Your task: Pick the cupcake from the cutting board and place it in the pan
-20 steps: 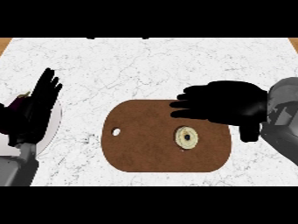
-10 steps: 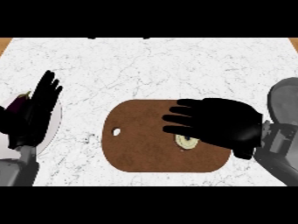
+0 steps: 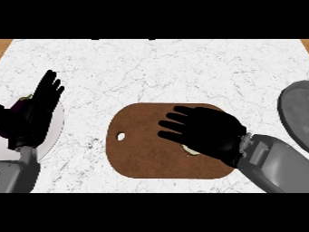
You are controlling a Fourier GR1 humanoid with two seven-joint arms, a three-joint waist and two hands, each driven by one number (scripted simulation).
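Note:
A brown cutting board [image 3: 150, 154] lies in the middle of the white marble counter. My right hand [image 3: 207, 130] is spread flat over the board's right half, fingers straight and pointing left. It covers almost all of the cupcake [image 3: 190, 150]; only a pale sliver shows under the palm's lower edge. The grey pan [image 3: 305, 118] sits at the right edge of the view, partly cut off. My left hand [image 3: 30, 115] stands open at the left edge, fingers up, resting.
A white plate [image 3: 53, 131] lies under my left hand, with something dark purple on it, mostly hidden. The board has a small hanging hole [image 3: 121, 136] at its left end. Wooden surface shows at the counter's top corners.
My right hand has moved down and left over the board and now covers the cupcake, which was in plain sight a second ago. The pan has come further into view. The left hand has stayed put.

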